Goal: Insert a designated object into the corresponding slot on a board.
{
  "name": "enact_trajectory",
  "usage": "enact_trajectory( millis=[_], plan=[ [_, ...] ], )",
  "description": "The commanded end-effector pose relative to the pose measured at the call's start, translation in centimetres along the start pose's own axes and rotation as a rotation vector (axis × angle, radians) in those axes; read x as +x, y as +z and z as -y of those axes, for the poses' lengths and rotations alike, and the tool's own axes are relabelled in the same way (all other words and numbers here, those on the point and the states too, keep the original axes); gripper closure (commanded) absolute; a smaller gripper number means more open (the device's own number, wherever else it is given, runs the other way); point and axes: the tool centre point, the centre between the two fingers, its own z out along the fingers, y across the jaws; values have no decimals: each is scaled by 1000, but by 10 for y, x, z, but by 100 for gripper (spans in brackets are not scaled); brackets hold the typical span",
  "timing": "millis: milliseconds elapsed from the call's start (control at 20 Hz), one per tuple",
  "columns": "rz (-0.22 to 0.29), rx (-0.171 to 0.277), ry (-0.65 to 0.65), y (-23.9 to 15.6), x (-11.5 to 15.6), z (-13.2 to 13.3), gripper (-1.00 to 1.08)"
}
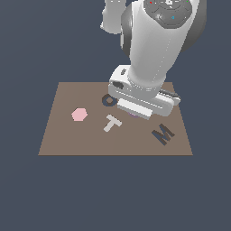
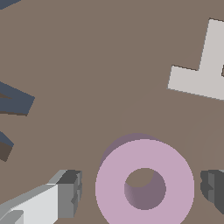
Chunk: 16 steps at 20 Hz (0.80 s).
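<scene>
In the exterior view, the white arm reaches down over the flat brown rectangular board [image 1: 58, 135], and its end effector [image 1: 134, 113] hangs low above the board's middle, hiding most of what lies under it. Only a sliver of purple shows below the housing. Just beside it, toward the exterior view's left, sits the dark navy ring-shaped slot [image 1: 108, 99], partly covered by the arm and showing nothing inside it. A pink hexagon [image 1: 79, 114], a pale grey letter T [image 1: 112, 122] and a dark letter M [image 1: 163, 134] lie elsewhere on the board.

In the wrist view, the small flat lilac-purple ring [image 2: 145, 186] lies flat on the brown surface between the two fingers [image 2: 68, 193]. The end effector [image 2: 142, 190] is spread, with a visible gap on each side of the ring, so nothing is pinched.

By my reading, the approach is nearly done and the fingers are lined up. Coming down further over the ring, closing on it, lifting it, carrying it to the navy slot and seating it are all left.
</scene>
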Motion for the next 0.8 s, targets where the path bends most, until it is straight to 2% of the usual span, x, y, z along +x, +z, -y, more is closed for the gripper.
enact_trajectory(
  millis=[0, 150, 200, 750],
  plan=[
    [1, 0, 1, 7, 0, 0, -92],
    [1, 0, 2, 10, 0, 0, -92],
    [1, 0, 2, 10, 0, 0, 108],
    [0, 1, 1, 9, 0, 1, 108]
  ],
)
